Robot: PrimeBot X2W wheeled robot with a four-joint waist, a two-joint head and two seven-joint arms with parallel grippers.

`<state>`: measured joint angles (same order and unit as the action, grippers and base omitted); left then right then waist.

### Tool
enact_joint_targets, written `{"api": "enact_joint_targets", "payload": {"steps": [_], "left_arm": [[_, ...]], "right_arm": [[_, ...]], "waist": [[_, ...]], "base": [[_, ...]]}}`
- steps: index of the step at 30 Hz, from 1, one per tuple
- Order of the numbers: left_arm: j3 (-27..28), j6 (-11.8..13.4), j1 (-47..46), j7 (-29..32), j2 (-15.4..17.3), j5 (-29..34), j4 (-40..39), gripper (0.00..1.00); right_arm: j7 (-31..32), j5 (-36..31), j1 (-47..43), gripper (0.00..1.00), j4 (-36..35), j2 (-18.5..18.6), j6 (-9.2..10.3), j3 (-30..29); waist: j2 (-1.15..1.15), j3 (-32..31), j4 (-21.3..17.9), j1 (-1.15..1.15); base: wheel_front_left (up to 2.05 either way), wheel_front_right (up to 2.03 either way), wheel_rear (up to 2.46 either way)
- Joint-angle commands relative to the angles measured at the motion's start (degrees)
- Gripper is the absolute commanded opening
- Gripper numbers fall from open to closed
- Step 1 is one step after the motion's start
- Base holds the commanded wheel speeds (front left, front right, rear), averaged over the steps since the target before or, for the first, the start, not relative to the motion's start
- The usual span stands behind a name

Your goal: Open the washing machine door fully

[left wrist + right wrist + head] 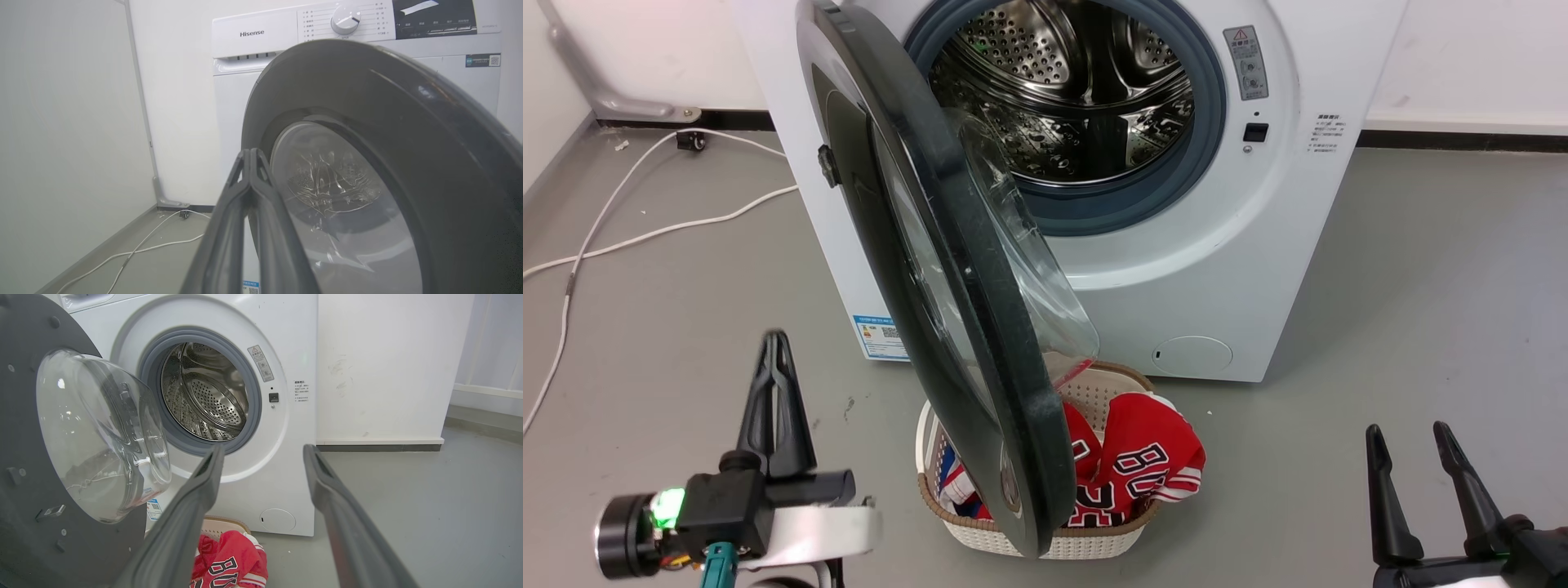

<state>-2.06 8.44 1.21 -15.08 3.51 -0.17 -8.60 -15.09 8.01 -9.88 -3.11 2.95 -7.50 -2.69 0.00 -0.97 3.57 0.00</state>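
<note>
washing machine door (pixel 956 269) half-open, rim overhanging basket (pixel 1094 543)

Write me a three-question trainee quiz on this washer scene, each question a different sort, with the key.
1. True or false: the washing machine door is shut against the washing machine.
2. What lies in the basket on the floor? A) white towels B) a red jersey C) shoes
3. Short answer: is it the left gripper or the right gripper whose fingers stand apart?

Key: 1 false, it stands open; 2 B; 3 the right gripper.
</note>
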Motion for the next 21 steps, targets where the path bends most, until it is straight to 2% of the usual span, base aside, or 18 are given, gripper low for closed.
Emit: {"api": "enact_joint_targets", "payload": {"steps": [1,10,21], "left_arm": [[-0.23,0.14,-0.59,-0.15,0.19,0.33,-0.62,0.0],[-6.97,-1.63,-4.38,-0.14,0.78,3.05,-11.35,0.0],[-20.19,-4.85,-8.58,-0.14,0.8,5.04,-15.5,0.0]], "right_arm": [[-0.1,-0.08,-0.38,1.0,0.18,-0.14,0.01,0.1],[-0.1,-0.21,-0.4,1.0,0.63,-0.14,0.01,0.66],[-0.1,0.01,-0.08,1.0,0.93,-0.14,0.01,1.23]], "waist": [[0.0,-0.02,-0.01,0.0],[0.0,-0.17,-0.12,0.0],[0.0,-0.22,-0.27,0.0]], "base": [[0.0,0.0,0.0],[0.0,0.0,0.0],[0.0,0.0,0.0]]}}
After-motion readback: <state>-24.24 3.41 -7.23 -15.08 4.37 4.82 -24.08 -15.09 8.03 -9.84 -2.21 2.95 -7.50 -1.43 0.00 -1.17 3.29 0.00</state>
